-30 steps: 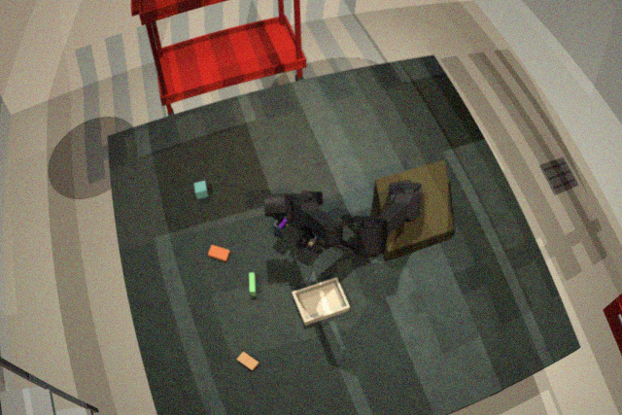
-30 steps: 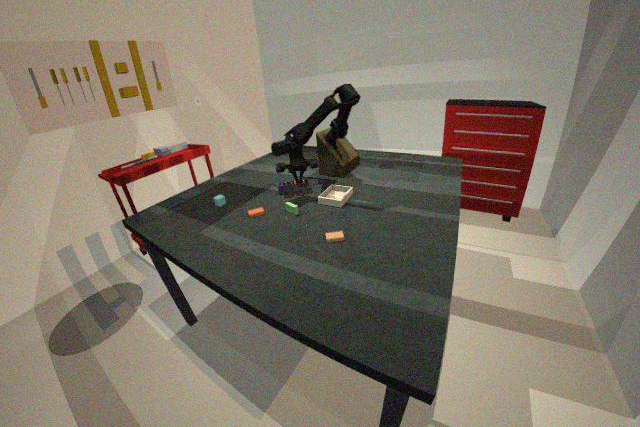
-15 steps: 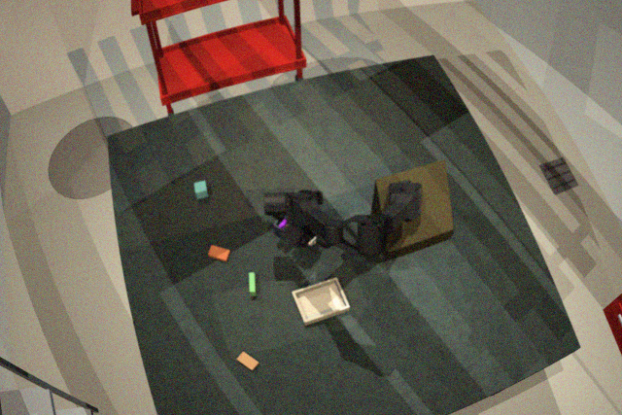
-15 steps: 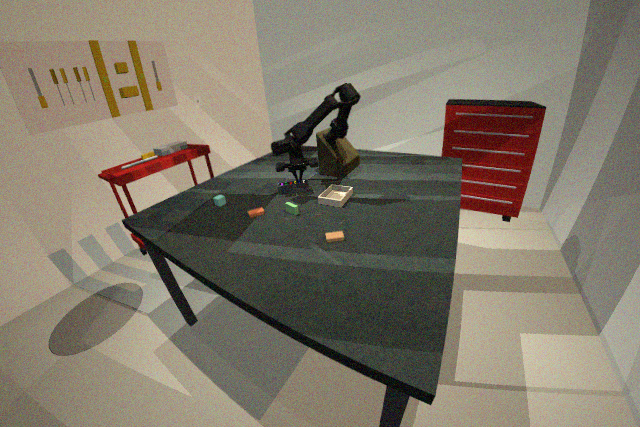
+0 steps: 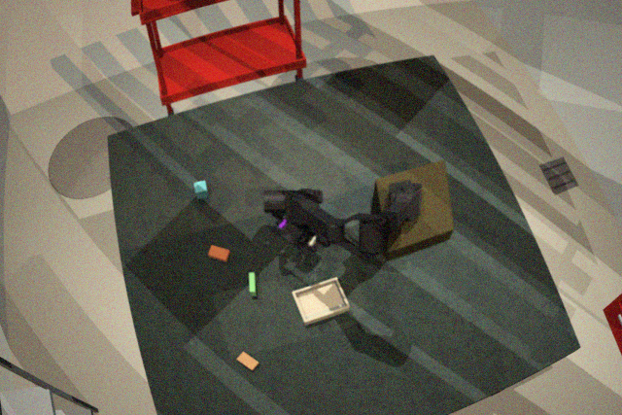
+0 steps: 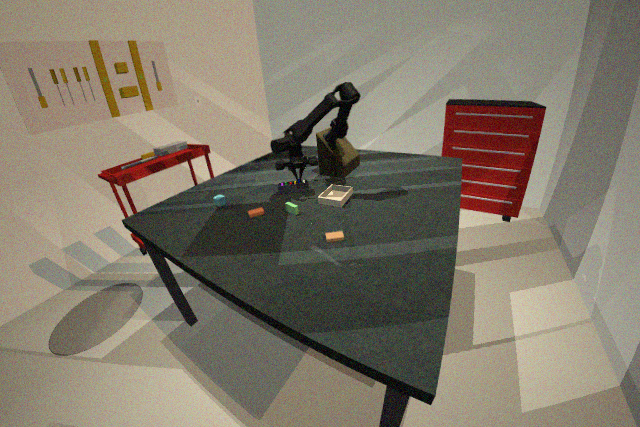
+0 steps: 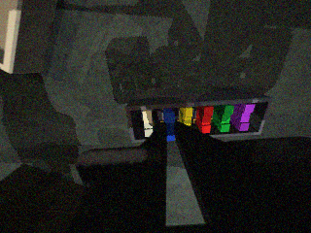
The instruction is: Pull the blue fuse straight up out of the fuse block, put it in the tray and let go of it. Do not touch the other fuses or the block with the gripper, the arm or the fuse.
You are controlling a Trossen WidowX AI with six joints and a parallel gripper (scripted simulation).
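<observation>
The fuse block (image 7: 263, 122) holds a row of fuses in the wrist view. The blue fuse (image 7: 169, 116) stands in the row between the white fuse (image 7: 147, 124) (image 5: 312, 240) and the yellow fuse (image 7: 186, 116). My gripper (image 7: 169, 125) (image 6: 298, 180) points down over the block and is shut on the blue fuse, with its dark fingertips on either side. Whether the fuse's foot is still seated is hidden. The beige tray (image 5: 312, 305) (image 6: 331, 200) (image 7: 8, 49) is empty, at the arm's side, and shows at the top left in the wrist view.
The red fuse (image 7: 204, 118), green fuse (image 7: 224, 117) and purple fuse (image 7: 243, 116) (image 5: 282, 224) stand beyond the yellow one. A green block (image 5: 252, 282) (image 6: 292, 207), orange-red block (image 5: 219, 253), light orange block (image 5: 247, 361) and cyan block (image 5: 200, 190) lie on the table.
</observation>
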